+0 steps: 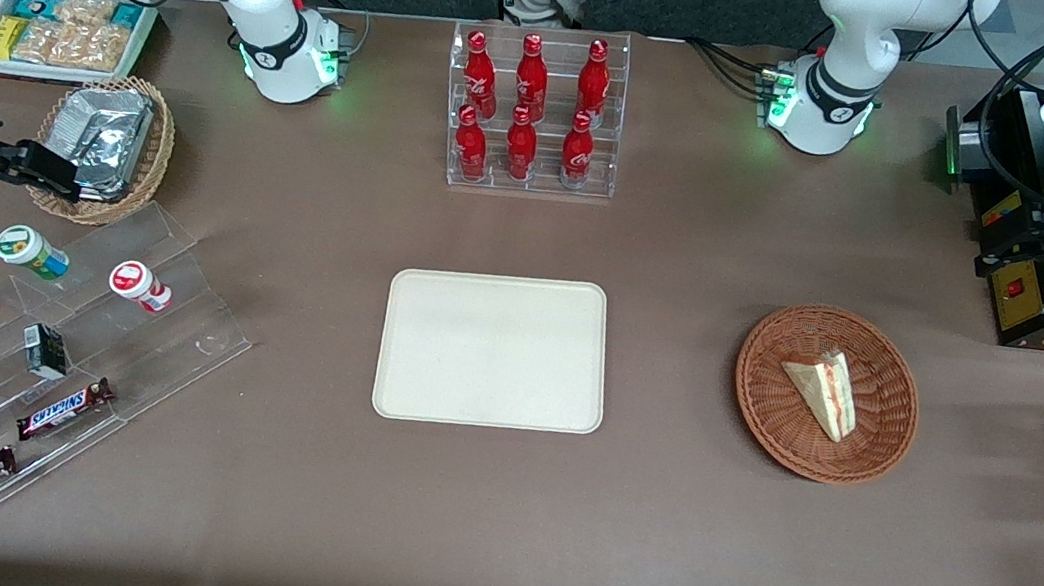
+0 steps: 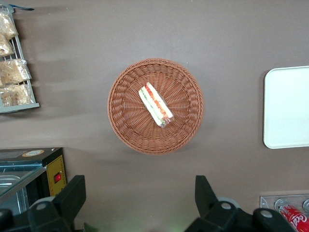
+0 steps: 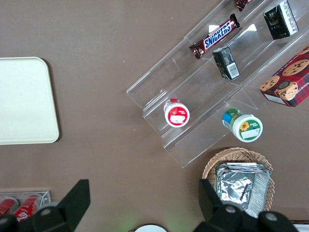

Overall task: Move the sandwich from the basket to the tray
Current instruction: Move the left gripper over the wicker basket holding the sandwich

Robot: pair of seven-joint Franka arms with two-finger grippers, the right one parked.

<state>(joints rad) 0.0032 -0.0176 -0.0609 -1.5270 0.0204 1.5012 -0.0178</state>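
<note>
Left wrist view: small triangular white-bread sandwich (image 2: 155, 104) lies in middle of round reddish-brown wicker basket (image 2: 125, 126), filling edge showing. End effector (image 2: 140, 197) hovers high above brown worktop (image 2: 145, 29) just beside basket, fingers (image 2: 72, 193) spread wide, grasping nothing. Front view: basket (image 1: 769, 406) sits toward working arm's end, well apart from flat cream-white rectangular tray (image 1: 493, 350) at worktop centre. Sandwich (image 1: 824, 390) untouched.
</note>
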